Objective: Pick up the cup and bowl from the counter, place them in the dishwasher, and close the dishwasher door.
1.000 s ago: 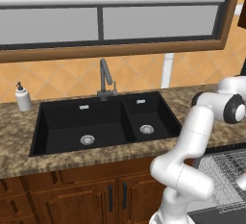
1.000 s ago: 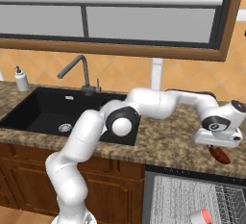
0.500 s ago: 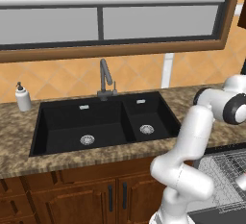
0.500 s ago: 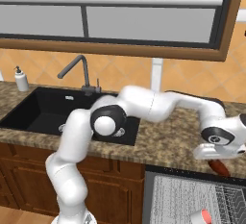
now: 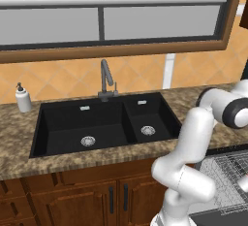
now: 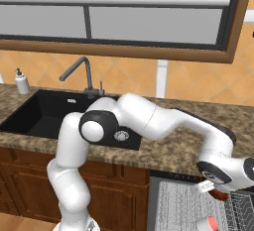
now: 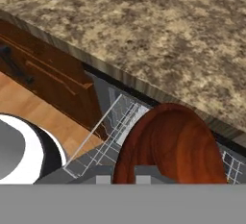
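Presently one bowl (image 7: 168, 143) in gripper (image 7: 124, 170), one cup (image 6: 206, 223) racked.

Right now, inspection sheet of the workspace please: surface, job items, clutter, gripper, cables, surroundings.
Surface: granite counter with black double sink and faucet.
Job's things: reddish-brown bowl held over the dishwasher rack; a red and white cup lies in the rack; dishwasher door: cannot tell.
Clutter: soap dispenser at the counter's far left.
Grippers: gripper shut on the bowl, past the counter's front edge.
Cables: nothing seen.
Surroundings: window above, tan tile backsplash, brown wooden cabinets below.
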